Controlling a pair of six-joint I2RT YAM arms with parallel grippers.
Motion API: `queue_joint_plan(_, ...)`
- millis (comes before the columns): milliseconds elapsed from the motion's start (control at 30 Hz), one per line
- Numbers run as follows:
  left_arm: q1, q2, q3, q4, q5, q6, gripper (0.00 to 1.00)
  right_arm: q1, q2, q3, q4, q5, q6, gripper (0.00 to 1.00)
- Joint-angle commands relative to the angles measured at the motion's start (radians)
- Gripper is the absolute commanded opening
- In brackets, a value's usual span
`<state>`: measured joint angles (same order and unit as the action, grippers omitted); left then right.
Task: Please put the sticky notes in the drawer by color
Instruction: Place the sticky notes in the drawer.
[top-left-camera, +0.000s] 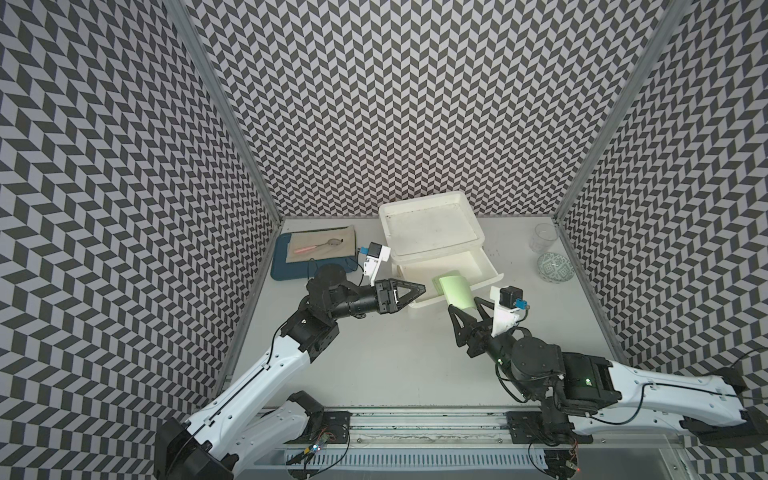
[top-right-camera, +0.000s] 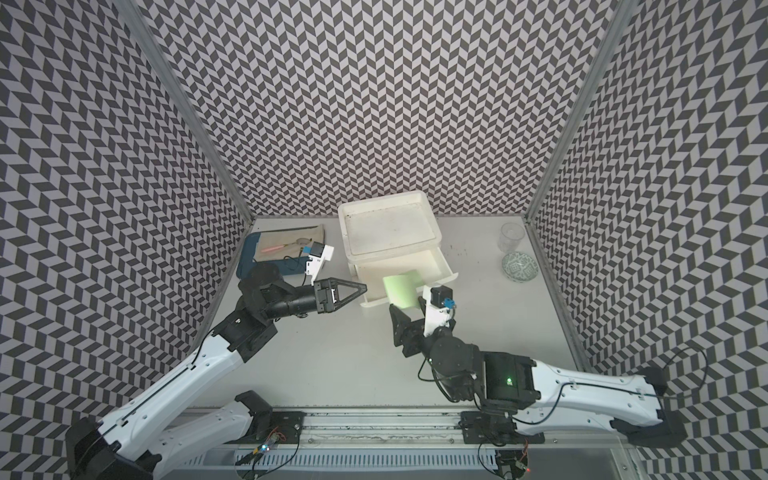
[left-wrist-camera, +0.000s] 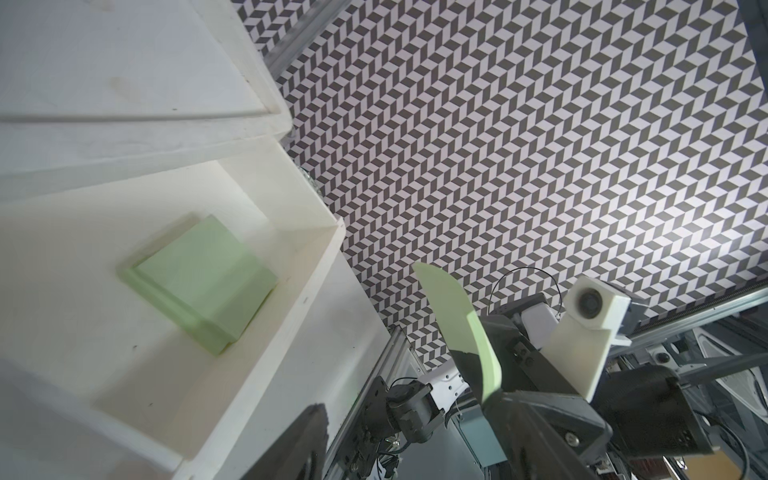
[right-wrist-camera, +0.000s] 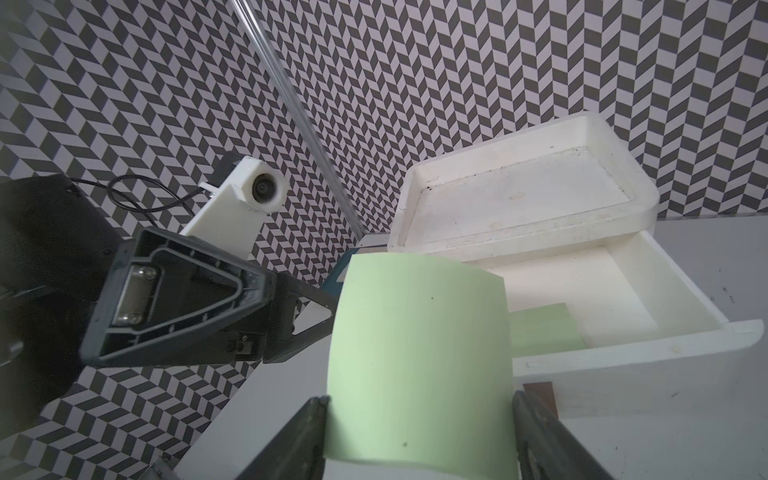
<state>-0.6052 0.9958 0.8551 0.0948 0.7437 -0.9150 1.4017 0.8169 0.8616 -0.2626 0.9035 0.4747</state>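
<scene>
Green note (right-wrist-camera: 419, 353) between right pincer (right-wrist-camera: 419, 401) fingers (right-wrist-camera: 305, 440)

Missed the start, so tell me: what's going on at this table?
The right gripper pinches a light green sticky note, bowed in its grip and held up near the front of the pulled-out drawer of a white drawer unit. Other green notes already lie in that drawer. The left gripper hovers open and empty by the drawer's front corner.
</scene>
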Motion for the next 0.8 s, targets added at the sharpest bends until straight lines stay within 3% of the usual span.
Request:
queue_joint_plan(0,-0.044,0.046,0.074,0.051,-0.050,0.035,0.72,-0.035,-0.022,0.010,0.059,-0.028,-0.065,0.71)
queue_joint_plan(300,-0.085,0.198,0.164,0.092,-0.063,0.027,0.70,-0.096,0.002,0.034,0.083,-0.136,-0.119,0.72)
queue_joint_plan(433,-0.088,0.233,0.189,0.107,-0.061,0.025,0.64,-0.106,0.007,0.037,0.089,-0.144,-0.138,0.73)
queue_joint_plan(667,-0.089,0.283,0.225,0.112,-0.031,0.035,0.20,-0.162,0.028,0.050,0.086,-0.187,-0.149,0.75)
queue_joint_plan(767,-0.083,0.292,0.254,0.062,-0.033,0.068,0.09,-0.198,0.035,0.059,0.070,-0.202,-0.139,0.81)
